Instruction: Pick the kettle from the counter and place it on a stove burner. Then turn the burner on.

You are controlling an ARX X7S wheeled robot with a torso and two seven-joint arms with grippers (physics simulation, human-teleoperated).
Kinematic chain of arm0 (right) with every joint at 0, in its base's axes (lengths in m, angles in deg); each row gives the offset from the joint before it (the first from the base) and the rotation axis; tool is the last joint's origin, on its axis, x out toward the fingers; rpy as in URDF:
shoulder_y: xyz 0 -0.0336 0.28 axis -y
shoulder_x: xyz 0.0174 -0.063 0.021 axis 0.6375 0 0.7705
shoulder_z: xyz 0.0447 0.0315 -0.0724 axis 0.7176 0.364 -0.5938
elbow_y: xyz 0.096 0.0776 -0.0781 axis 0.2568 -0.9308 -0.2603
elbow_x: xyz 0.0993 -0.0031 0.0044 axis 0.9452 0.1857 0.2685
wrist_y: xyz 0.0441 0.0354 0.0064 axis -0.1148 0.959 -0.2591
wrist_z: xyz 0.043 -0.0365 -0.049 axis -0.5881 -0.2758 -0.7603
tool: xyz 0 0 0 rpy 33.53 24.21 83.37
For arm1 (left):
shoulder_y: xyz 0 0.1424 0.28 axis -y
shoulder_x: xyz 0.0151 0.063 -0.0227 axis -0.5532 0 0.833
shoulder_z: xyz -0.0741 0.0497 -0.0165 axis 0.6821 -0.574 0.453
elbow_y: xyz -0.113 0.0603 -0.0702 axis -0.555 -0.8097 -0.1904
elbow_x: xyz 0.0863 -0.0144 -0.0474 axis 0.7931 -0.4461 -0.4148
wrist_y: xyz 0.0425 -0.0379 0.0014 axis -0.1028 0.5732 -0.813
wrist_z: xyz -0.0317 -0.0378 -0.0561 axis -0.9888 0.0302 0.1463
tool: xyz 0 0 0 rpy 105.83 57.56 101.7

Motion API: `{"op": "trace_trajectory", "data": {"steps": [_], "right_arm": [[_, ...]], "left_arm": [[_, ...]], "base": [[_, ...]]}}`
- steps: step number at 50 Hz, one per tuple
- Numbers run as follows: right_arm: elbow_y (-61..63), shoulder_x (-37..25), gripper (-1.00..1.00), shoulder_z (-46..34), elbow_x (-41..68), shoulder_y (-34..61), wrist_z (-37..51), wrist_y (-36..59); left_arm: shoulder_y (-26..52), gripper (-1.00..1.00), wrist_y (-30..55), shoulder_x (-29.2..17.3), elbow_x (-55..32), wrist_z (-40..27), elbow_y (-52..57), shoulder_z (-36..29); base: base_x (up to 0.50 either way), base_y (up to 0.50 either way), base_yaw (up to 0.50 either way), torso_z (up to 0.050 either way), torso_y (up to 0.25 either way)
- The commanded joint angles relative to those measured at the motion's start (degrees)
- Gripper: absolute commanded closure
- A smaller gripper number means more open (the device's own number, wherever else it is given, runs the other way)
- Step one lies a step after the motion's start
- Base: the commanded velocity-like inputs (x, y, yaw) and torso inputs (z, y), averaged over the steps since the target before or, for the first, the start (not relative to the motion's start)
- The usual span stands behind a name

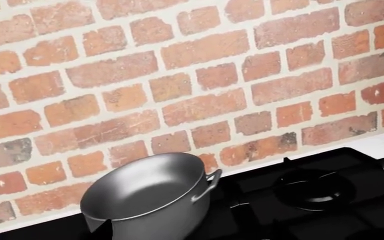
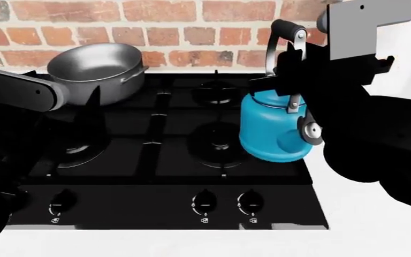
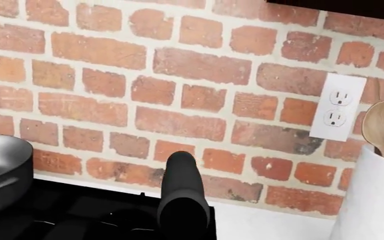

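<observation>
Jaws of the right gripper [image 2: 291,75] are seen pressed around the kettle [image 2: 271,128] by its tall bent steel handle, so the kettle is being gripped; how wide they stand cannot be told. Jaws of the left arm are hidden, so it cannot be told if they are wide or closed. One kettle is seen: round, shiny and blue, with a black top on its handle [image 3: 182,192] and a small silver and black disc on its side. It is held over the right side of the black glass hob [image 2: 169,160], by the front right stove burner [image 2: 216,144] and above its black grate. One grey metal pot [image 2: 98,67] with a smooth round wall is seen at the back left of the hob. Four round black knobs [image 2: 204,202] are counted along the front. The white bench [image 2: 363,219] is smooth and plain. A rough red brick wall [image 1: 192,75] is seen behind, with one white socket [image 3: 337,106].
</observation>
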Motion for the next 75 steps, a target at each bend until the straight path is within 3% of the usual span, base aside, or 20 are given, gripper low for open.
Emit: {"op": "trace_trajectory", "data": {"steps": [1, 24, 40, 75], "right_arm": [[-0.01, 0.2, 1.0, 0.89, -1.87, 1.04, -0.08, 0.25], [-0.48, 0.95, 1.0, 1.28, -2.56, 2.32, -0.64, -0.24], [-8.31, 7.63, 1.0, -3.25, -11.04, 4.44, -7.5, -2.48], [-17.05, 10.88, 1.0, -4.69, -15.67, -0.57, -12.17, -8.83]], "left_arm": [[-0.22, -1.0, -0.23, -0.09, -0.02, 0.02, 0.05, -0.04], [-1.24, -1.0, -1.13, -0.65, -0.14, -0.01, 0.0, 0.65], [-1.9, -1.0, -1.72, -0.8, 0.32, 0.38, -0.16, 0.55], [-3.37, -1.0, -3.16, -0.26, 2.72, 1.62, -1.53, -0.76]], "base": [[0.0, 0.32, 0.0, 0.0, 0.0], [0.0, 0.18, 0.0, 0.0, 0.001], [0.0, 0.0, 0.0, 0.001, 0.001], [0.0, 0.0, 0.0, 0.0, 0.001]]}}
